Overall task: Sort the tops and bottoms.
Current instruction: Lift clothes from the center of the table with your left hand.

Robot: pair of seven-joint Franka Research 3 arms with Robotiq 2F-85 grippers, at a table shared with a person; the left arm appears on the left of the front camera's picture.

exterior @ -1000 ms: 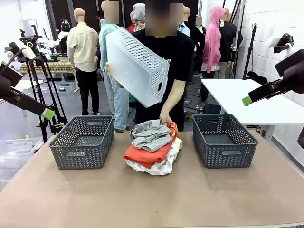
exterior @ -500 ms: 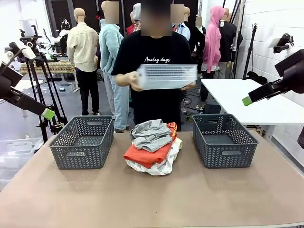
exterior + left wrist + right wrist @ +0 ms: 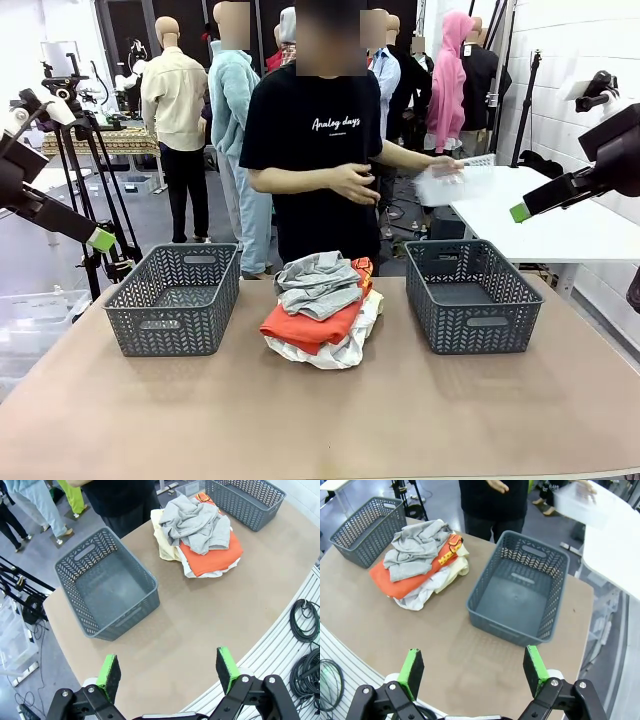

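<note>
Left gripper (image 3: 168, 672) and right gripper (image 3: 472, 671) both wide open, empty. Garment pile (image 3: 322, 318), grey garment (image 3: 318, 280) topmost, sits just left of right basket (image 3: 468, 330); ahead of both grippers, neither clearly nearer.

The table (image 3: 300, 420) in front of the clothes pile (image 3: 322, 310) lies open. A left basket (image 3: 175, 298) and a right basket (image 3: 470, 295) flank the pile, and a person (image 3: 320, 150) stands behind it.

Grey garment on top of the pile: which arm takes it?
Left, tentatively. Both are open and off to the sides, at about the same height, neither clearly nearer the grey garment.
</note>
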